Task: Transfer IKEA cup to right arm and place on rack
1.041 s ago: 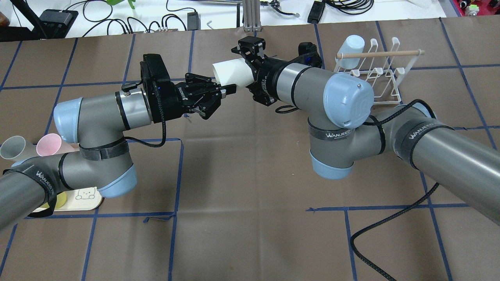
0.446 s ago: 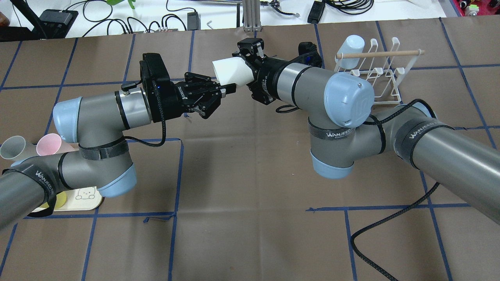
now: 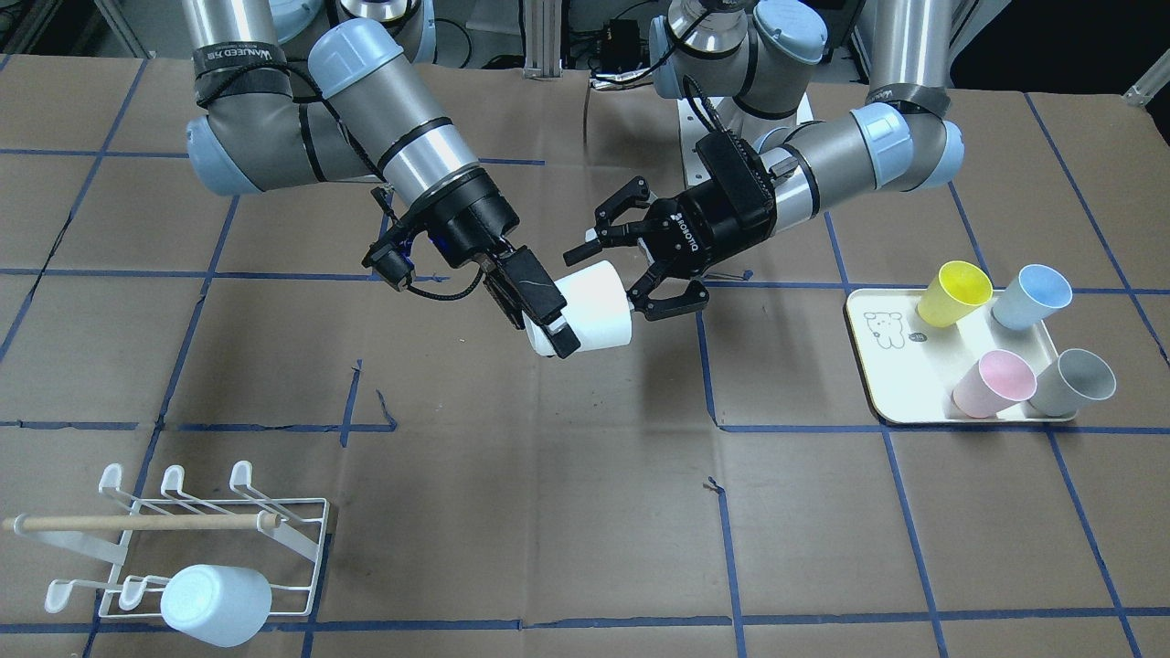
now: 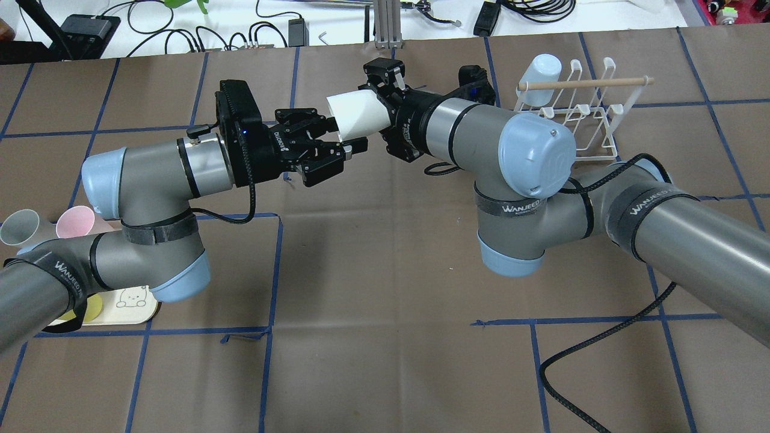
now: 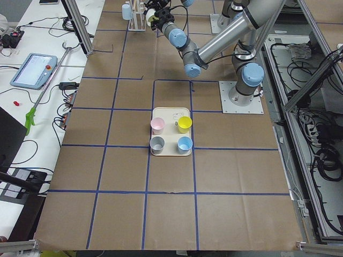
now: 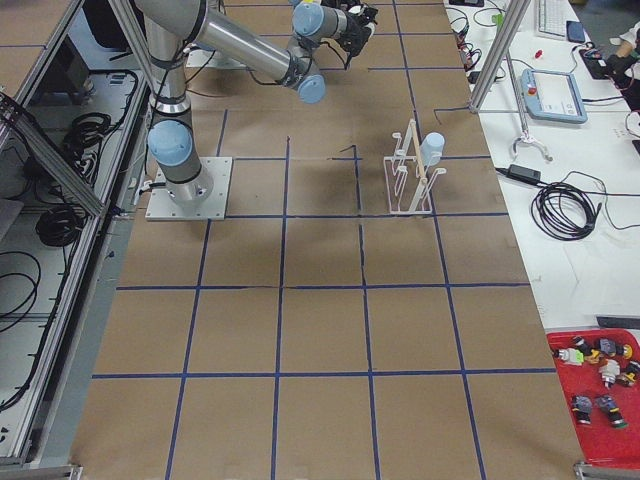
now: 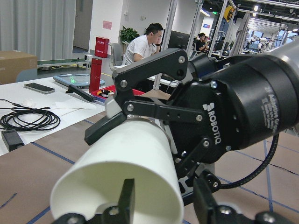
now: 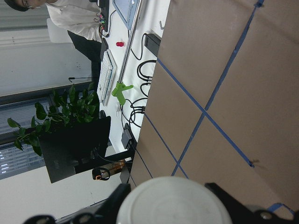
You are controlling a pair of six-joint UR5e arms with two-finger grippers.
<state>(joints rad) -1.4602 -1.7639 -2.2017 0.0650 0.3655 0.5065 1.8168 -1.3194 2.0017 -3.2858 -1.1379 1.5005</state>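
- Front-facing view: the white cup hangs in the air above the table, lying roughly level. The right gripper has its jaws clamped on the cup's closed end. The left gripper sits at the open end with its jaws apart. The rack stands well apart, on the right arm's side.
- Overhead view: the cup's long axis runs from one gripper to the other. The right arm is plainly the nearer to the rack, where a pale blue cup already sits.
- Left wrist view: only here does the cup's mouth face the camera. One left fingertip shows in front of the opening and the other outside it, so the rim wall lies between the spread jaws. I judge the left gripper should back out along that axis first.
- Right wrist view: the cup's round base sits between the right gripper's dark fingers.
- Side views: the grippers are too small to judge.
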